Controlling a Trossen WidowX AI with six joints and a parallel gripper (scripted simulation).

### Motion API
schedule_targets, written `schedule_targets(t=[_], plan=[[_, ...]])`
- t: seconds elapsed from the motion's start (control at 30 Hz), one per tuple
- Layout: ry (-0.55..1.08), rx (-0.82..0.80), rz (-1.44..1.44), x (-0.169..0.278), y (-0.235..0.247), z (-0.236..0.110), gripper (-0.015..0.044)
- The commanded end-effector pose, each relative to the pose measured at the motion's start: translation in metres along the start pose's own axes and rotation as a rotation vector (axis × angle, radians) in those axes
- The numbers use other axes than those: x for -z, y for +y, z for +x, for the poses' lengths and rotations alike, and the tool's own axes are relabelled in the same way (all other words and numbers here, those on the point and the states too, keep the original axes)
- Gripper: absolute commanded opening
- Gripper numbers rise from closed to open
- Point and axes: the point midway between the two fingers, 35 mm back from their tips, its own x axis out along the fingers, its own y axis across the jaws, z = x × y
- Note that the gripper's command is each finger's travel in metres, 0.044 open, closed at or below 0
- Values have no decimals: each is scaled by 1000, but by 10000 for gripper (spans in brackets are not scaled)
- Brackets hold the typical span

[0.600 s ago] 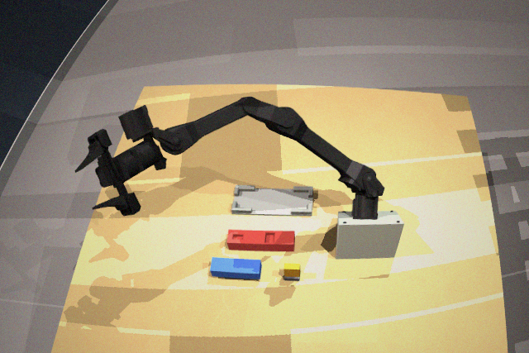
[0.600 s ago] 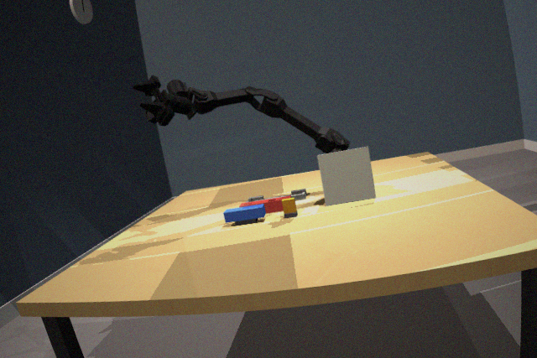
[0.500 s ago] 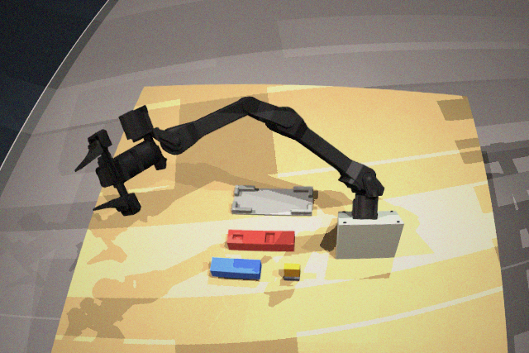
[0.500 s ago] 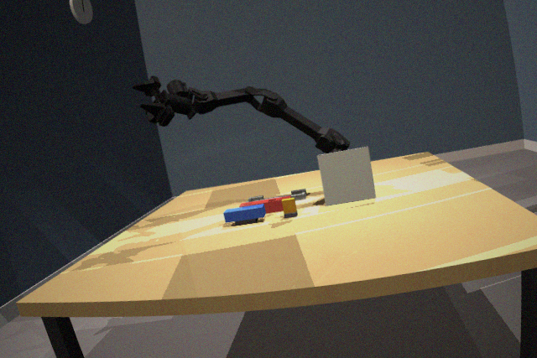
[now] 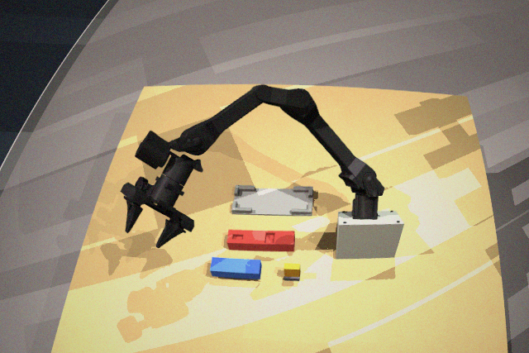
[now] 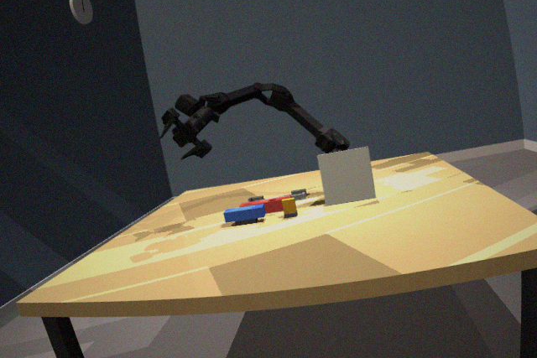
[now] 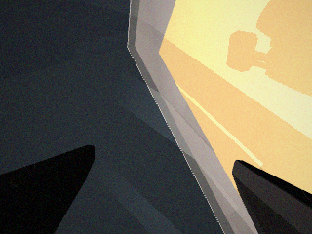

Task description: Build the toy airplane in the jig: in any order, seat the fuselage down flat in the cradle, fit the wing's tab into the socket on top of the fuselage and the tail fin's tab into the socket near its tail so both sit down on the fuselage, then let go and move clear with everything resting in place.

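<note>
The table carries everything, its yellow-and-tan top reaching toward the near edge with the parts gathered in the middle. On it, at the right, stands the arm's grey pedestal, set just beside the parts so the arm can reach all of them without stretching. The black arm arcs up from there and over to the left, ending high above the table's left side, well apart from every part.

The gripper hangs there with its fingers spread wide and nothing between them; in the wrist view the 2 dark fingertips frame mostly the dark wall, with a strip of floor and the table edge. Judging by this, it is open to be ready for a first pick, and no part has been taken up yet.

The grey jig lies flat in the middle, its cradle bare, with raised corner stops that look meant to hold the fuselage square. Just near of it lies the red fuselage, long side parallel to the jig, its 2 sockets facing up, so a short lift and shift far would probably seat it. Nearer again lies the blue wing, flat on the table, and to its right the small yellow tail fin, apart from both. All 3 parts rest loose, none assembled.
</note>
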Motion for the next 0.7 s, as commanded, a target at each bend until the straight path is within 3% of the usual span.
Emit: schedule_targets(t=[0.0,0.2,0.47,0.67], plan=[[-49,235,-132,1,-60,-15,440],[-55,629,-387,4,-156,-58,440],[66,1128,-792,2,-254,-146,440],[82,1168,-829,2,-261,-154,440]])
